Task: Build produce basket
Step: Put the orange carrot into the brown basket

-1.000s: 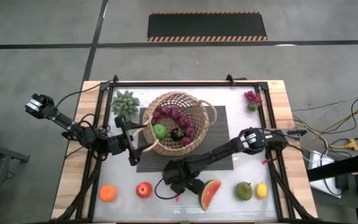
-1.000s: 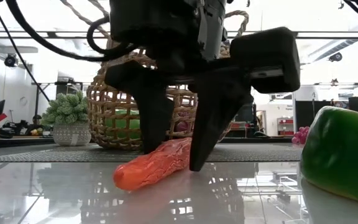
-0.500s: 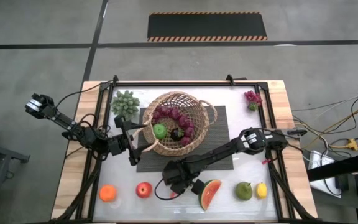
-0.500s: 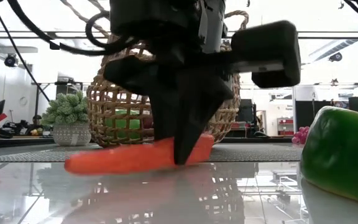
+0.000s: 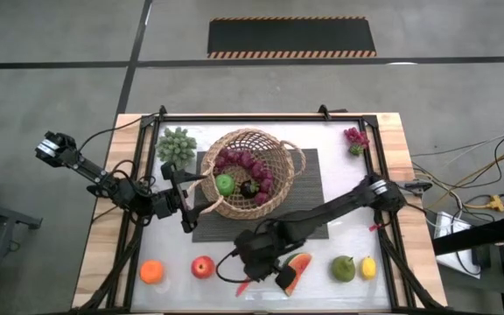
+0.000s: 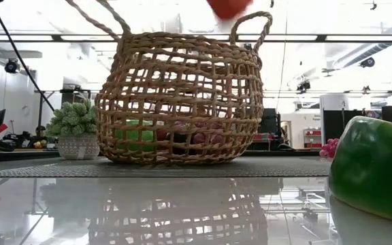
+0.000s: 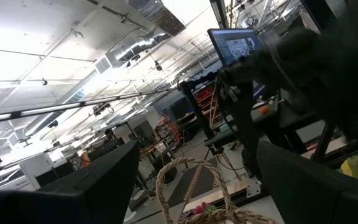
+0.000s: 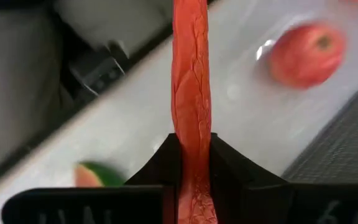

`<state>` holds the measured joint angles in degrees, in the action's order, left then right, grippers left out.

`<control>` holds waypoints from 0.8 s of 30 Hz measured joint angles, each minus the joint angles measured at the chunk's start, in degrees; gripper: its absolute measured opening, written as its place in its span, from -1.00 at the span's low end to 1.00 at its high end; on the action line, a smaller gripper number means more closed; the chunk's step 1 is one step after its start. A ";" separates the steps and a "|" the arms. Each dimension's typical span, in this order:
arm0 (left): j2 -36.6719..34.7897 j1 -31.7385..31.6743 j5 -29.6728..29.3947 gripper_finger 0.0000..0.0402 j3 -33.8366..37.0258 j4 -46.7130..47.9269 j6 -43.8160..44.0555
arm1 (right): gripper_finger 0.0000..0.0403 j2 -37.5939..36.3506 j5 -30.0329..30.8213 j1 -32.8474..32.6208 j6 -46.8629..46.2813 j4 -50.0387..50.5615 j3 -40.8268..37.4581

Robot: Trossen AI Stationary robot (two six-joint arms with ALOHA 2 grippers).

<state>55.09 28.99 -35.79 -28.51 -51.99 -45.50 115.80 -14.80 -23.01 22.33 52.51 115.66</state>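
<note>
Grey concrete floor (image 5: 51,35), striped dark mat (image 5: 291,37); possibly shelving (image 6: 313,138) behind.

A dark ribbed mat (image 5: 315,191) lies in the middle of the table (image 5: 392,149). Far off, a black striped mat (image 5: 291,38) lies on the grey floor (image 5: 59,96).

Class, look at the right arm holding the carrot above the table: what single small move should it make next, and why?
Probably carry the carrot toward the basket. The right gripper is shut on the carrot, which hangs clear of the tabletop, near the watermelon slice and well short of the basket. The left gripper waits beside the basket's rim, so the way over the near edge looks open.
</note>
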 joint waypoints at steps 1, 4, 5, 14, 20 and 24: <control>0.00 0.00 0.00 0.52 0.00 0.00 0.02 | -0.80 -1.66 0.76 -0.32 -0.46 0.00 -0.12; 0.00 0.00 0.00 0.52 0.00 -0.02 0.08 | -0.80 -7.01 6.67 -1.13 -3.78 0.09 -0.68; 0.00 0.00 0.00 0.52 0.00 0.00 0.09 | -0.80 -8.69 10.01 -1.17 -5.55 0.00 -0.86; 0.00 0.02 0.07 0.52 -0.31 -0.15 0.09 | -0.80 -17.13 48.65 4.19 -12.28 -0.53 -2.88; 0.00 0.07 0.07 0.52 -0.28 -0.09 0.09 | -0.80 -16.58 48.68 12.73 -14.87 -0.17 -5.87; 0.00 0.07 0.07 0.52 -0.28 -0.11 -0.10 | -0.76 -16.38 47.75 17.10 -15.28 0.39 -8.91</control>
<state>55.09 29.06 -35.73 -28.80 -52.10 -45.60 99.42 32.95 -5.91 7.05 52.90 106.75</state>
